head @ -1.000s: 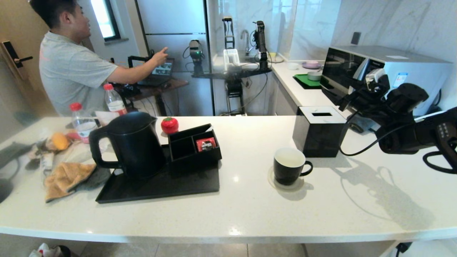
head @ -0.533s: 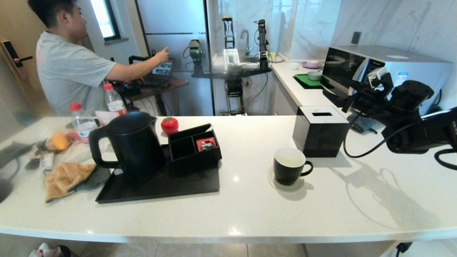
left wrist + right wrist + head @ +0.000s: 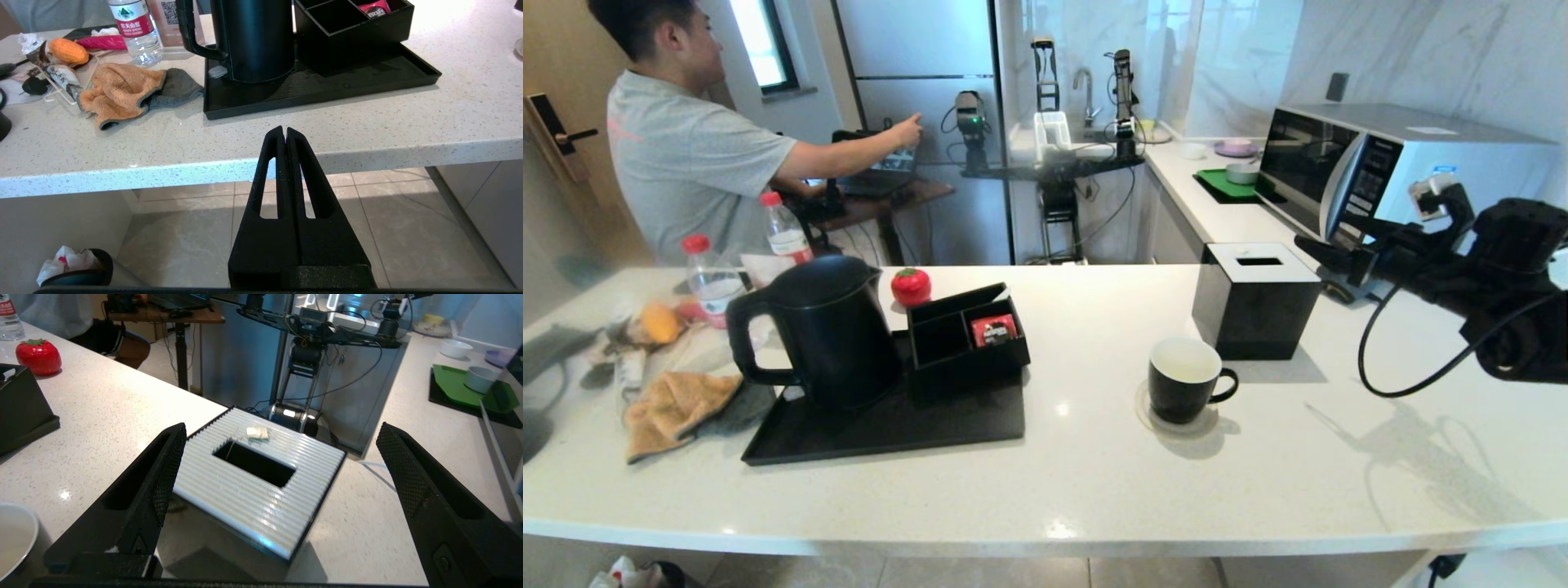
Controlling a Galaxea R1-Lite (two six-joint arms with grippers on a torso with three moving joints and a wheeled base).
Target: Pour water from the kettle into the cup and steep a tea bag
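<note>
Counter (image 3: 1094, 482) carries everything, and I take the cup (image 3: 1183, 380) as my landmark. Cup stands upright on a pale round coaster, ear handle turned toward my right side, white inside showing; whether water is in it I cannot tell. To the left of the cup, well apart, the black tray (image 3: 907, 429) holds the kettle (image 3: 821, 331), upright with lid on and loop handle facing away from the cup, and a black compartment box (image 3: 968, 335) just beside the kettle with a red packet (image 3: 994, 330) in one compartment. Behind the cup and slightly right sits the black tissue box (image 3: 1254, 302); in the right wrist view its ribbed light top (image 3: 261, 486) bears a small white tag (image 3: 257, 433) with a thin string running into the slot, the pouch itself hidden. My right claw (image 3: 1327, 255) hangs in the air right of the tissue box, behind and to the right of the cup, released, fingers (image 3: 163, 477) spread wide with nothing between them. My left claw (image 3: 284, 136) sits low before the counter edge, on the kettle side of the cup, clenched on nothing. Far behind the kettle, a person (image 3: 686, 155) reaches toward a laptop.
</note>
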